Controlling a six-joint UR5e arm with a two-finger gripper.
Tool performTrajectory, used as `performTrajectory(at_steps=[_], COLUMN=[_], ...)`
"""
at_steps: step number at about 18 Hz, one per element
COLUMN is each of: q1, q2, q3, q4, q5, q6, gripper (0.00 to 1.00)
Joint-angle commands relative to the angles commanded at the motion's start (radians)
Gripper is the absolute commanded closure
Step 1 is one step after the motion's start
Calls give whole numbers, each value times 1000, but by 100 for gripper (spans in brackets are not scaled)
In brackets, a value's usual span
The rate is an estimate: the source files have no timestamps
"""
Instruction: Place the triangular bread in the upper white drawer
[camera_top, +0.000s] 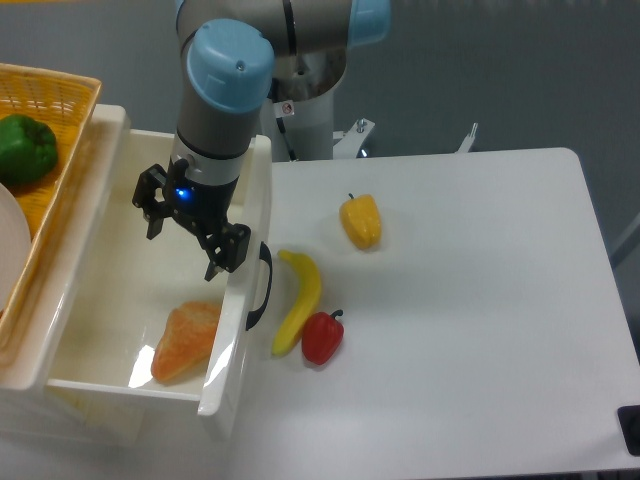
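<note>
Looking at where things sit: the triangular bread is lying on the floor of the upper white drawer, tucked into the near right corner, right against the front wall with the black handle. Its long axis runs roughly near-left to far-right, pale glossy patch up top.

The end effector hangs directly above the drawer with its fingers spread wide and nothing between them. The bread lies below it and a bit toward the near side, clearly apart, no contact. So I'd say the drop is done and the task's basically there. What's left is probably just lifting the arm straight up out of the box.

What could get in the way: the drawer's front wall and handle are just right of the right-hand finger, so any sideways drift to the right looks like a bump risk. Going up looks clear.

Other stuff around: a banana and a red pepper on the surface just right of the drawer front, a yellow bell pepper farther right, and a woven basket on the far left holding a green pepper. None of it sits in the arm's way.
</note>
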Motion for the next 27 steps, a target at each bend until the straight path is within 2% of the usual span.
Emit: performTrajectory(at_steps=[4,8,11,14,17,19,22,27], q1=[41,69,144,224,293,321,337,393], q2=[2,-6,1,3,8,8,5,-8], q3=[34,52,46,40,25,20,0,-28], q4=[6,64,78,71,29,-11,-28,-31], q5=[-9,-2,2,2,6,85,221,296], q6=[-41,-104,-91,58,248,336,420,503], gripper=[0,0,0,0,0,0,0,0])
